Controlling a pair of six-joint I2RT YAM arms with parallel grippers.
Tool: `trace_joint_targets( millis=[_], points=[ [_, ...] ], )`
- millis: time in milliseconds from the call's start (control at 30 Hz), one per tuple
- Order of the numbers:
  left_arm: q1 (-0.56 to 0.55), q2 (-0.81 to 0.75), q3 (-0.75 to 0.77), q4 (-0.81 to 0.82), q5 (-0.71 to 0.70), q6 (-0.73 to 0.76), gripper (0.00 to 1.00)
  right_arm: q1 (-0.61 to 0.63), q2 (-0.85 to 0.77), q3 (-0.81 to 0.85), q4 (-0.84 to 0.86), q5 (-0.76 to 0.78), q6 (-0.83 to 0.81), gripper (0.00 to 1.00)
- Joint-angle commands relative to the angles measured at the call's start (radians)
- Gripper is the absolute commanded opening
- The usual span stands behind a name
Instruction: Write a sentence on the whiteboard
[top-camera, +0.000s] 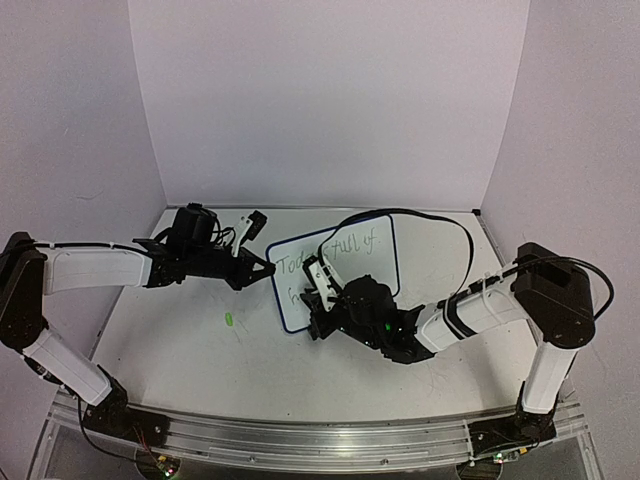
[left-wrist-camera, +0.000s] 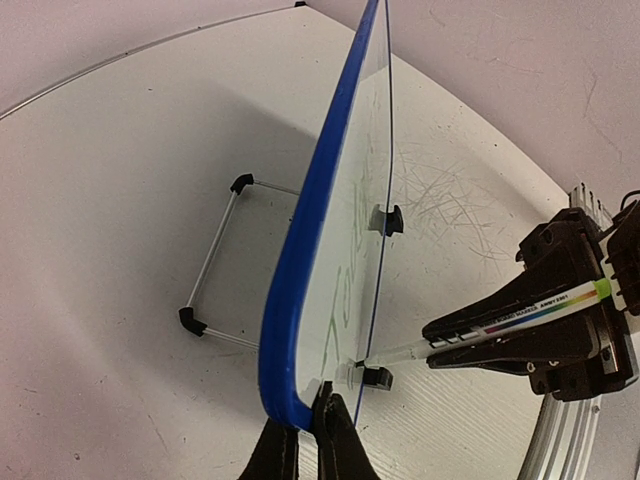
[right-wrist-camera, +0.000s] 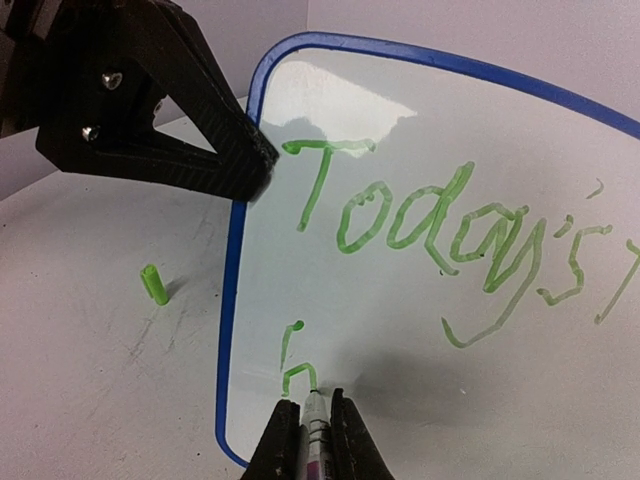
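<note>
Held: marker (right-wrist-camera: 316, 432) pinched in right fingers (right-wrist-camera: 283, 440), tip touching whiteboard (right-wrist-camera: 450, 400) just right of "h" (right-wrist-camera: 295, 365); blank line runs rightward; left fingers (left-wrist-camera: 275, 455) clamp its left edge.

You have one whiteboard (top-camera: 372, 262) standing on one worktop (top-camera: 190, 350); one green sentence (right-wrist-camera: 440, 215) on it, set in two lines, the lower line a single letter; one marker pen (right-wrist-camera: 316, 432); one loose green cap (right-wrist-camera: 154, 284); two black feet (left-wrist-camera: 385, 220) on the board's lower edge, countable from the left wrist view; one wire stand (left-wrist-camera: 213, 262) behind the board, with two black corner pieces; two arms, the left arm (top-camera: 95, 268) and the right arm (top-camera: 480, 305); two grippers to match, the left gripper (left-wrist-camera: 308, 415) and the right gripper (right-wrist-camera: 312, 402); two fingers (right-wrist-camera: 280, 440) on each, four in all.
</note>
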Motion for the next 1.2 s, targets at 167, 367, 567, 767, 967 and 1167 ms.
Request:
trace_joint_targets(
  millis=[167, 367, 567, 767, 967, 1167],
  points=[
    [0.009, -0.002, 0.018, -0.063, -0.109, 0.105, 0.0, -0.017, -0.011, -0.012, -0.022, -0.007, 0.037, 0.0],
    [0.009, -0.001, 0.018, -0.063, -0.107, 0.105, 0.0, -0.018, -0.015, 0.008, -0.017, 0.02, 0.018, 0.0],
    [0.009, -0.006, 0.017, -0.063, -0.114, 0.105, 0.0, -0.017, -0.084, -0.046, 0.013, -0.01, 0.02, 0.0],
    [0.009, 0.001, 0.017, -0.063, -0.111, 0.105, 0.0, -0.022, -0.209, -0.105, 0.082, -0.095, -0.033, 0.0],
    [0.009, 0.001, 0.018, -0.063, -0.112, 0.107, 0.0, -0.042, -0.133, -0.054, 0.073, -0.106, -0.037, 0.0],
    [0.009, 0.001, 0.017, -0.063, -0.112, 0.107, 0.0, -0.042, -0.088, -0.019, 0.064, -0.102, -0.053, 0.0]
  ],
)
